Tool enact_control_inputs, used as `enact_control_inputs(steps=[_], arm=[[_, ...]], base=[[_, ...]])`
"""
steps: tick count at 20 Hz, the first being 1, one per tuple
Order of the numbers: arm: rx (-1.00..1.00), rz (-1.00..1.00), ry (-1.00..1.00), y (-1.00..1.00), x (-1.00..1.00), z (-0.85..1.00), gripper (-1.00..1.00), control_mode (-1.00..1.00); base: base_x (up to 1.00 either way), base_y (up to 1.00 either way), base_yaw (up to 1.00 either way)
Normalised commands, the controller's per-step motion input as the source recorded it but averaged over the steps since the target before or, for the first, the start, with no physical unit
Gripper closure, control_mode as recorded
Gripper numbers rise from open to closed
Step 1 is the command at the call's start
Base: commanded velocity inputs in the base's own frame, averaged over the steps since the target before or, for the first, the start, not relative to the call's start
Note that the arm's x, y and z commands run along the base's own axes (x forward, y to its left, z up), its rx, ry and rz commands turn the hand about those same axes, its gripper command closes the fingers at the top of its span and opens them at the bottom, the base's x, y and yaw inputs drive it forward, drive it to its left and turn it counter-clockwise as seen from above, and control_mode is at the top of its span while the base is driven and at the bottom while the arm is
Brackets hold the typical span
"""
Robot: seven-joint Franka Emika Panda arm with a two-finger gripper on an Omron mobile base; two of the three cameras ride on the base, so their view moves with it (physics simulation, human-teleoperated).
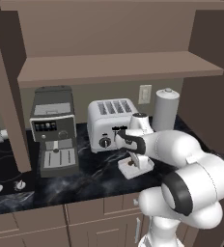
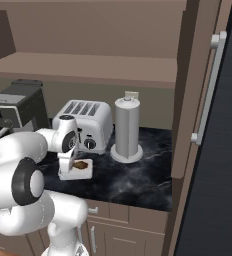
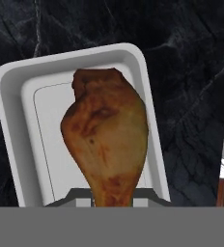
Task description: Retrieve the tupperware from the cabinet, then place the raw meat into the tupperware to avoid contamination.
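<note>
Meat (image 3: 105, 140) is pinched at its narrow end by the end effector (image 3: 113, 197), hanging right over the tupperware (image 3: 32, 144), which sits on the dark marble table (image 1: 94, 176) just in front of the toaster (image 1: 108, 123). Espresso machine (image 1: 53, 130) stands left of the toaster, grey cylinder (image 2: 127, 130) right of it, open cabinet shelf (image 1: 119, 67) above.
</note>
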Motion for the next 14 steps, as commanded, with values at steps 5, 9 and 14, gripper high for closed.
enact_control_inputs(steps=[5,9,14], arm=[[0.0,0.0,0.0,0.05,0.0,0.02,1.0,-1.0],[0.0,0.0,0.0,0.03,0.01,-0.01,1.0,-1.0],[0.0,0.0,0.0,0.03,0.0,-0.02,-1.0,-1.0]], base=[[0.0,0.0,0.0],[0.0,0.0,0.0],[0.0,0.0,0.0]])
